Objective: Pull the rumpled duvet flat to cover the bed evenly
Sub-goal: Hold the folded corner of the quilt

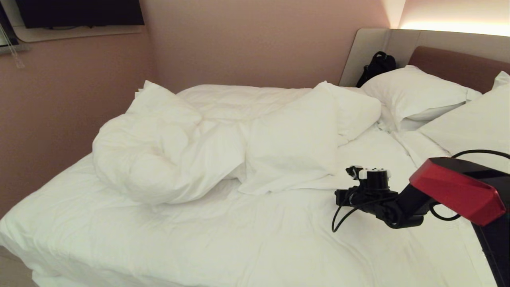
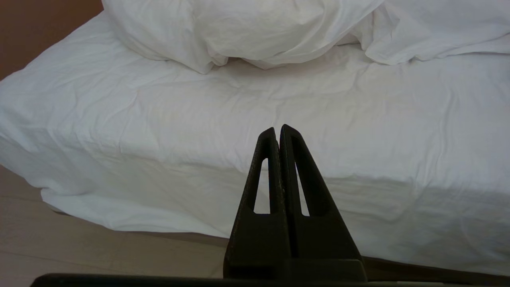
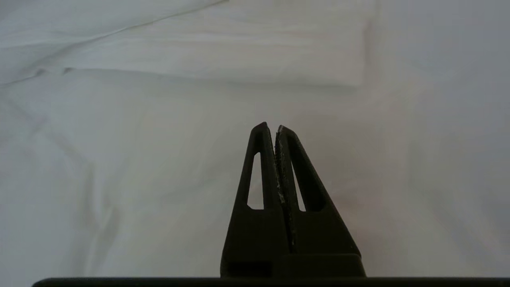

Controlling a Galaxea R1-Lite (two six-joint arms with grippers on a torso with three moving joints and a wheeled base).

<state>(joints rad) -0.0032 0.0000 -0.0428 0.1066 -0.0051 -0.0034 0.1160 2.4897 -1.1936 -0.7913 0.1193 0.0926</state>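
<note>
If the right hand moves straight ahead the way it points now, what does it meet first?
Probably the sheet just ahead of the shut right hand, before the flat edge of the duvet; depth is unclear.

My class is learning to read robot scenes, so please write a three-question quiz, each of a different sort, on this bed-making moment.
1. True or false: the thick puffy white duvet already lies flat over the wide white-sheeted bed.
2. Multiple choice: the right gripper is (A) shut on the duvet, (B) shut and empty above the sheet, (C) wide open.
3. Fill in: a black bag sits by the headboard, behind the plump white ____.

Key: 1 false, it is bunched in a heap on the far half. 2 B; the left gripper is also shut, off the near edge of the bed. 3 pillow.
</note>
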